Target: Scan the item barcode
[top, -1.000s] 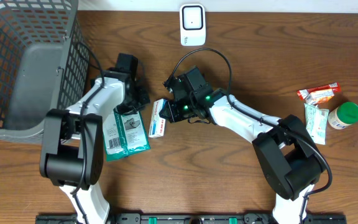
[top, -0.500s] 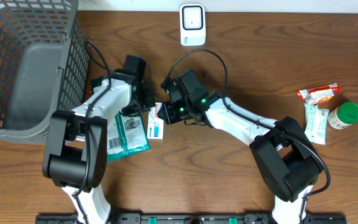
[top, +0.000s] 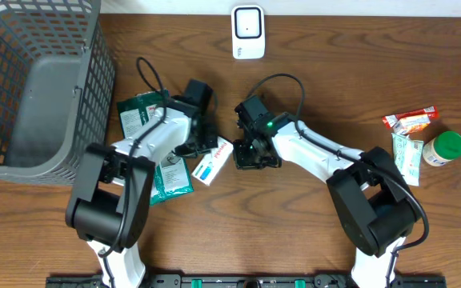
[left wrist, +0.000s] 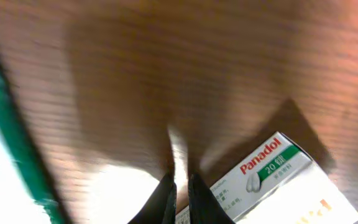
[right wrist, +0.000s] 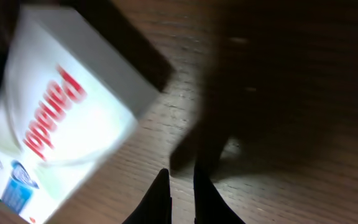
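Flat on the brown wooden worktop (top: pixel 334 72), between the two arms: a white rectangular cardboard Panadol box (top: pixel 213 162) with red lettering, lying at a slant. Just above its upper end, the left pincer (top: pixel 206 144), clenched on nothing; whether touching the box, cannot tell. In the left wrist view, dark fingertips (left wrist: pixel 166 194) nearly together over bare wood, with the box just to their right. Near the box's other side, the right pincer (top: pixel 251 157), likewise clenched and empty, tips pointed down at the wood, the box blurred at upper left of its wrist view. Under the left arm, flat green-and-white packets (top: pixel 138 116). At far left, a grey plastic mesh basket (top: pixel 30 80). At the top edge, a small white gadget (top: pixel 247 32). Well apart at the right edge, a red-and-orange wrapper (top: pixel 410 120) and a green-capped bottle (top: pixel 442 148).
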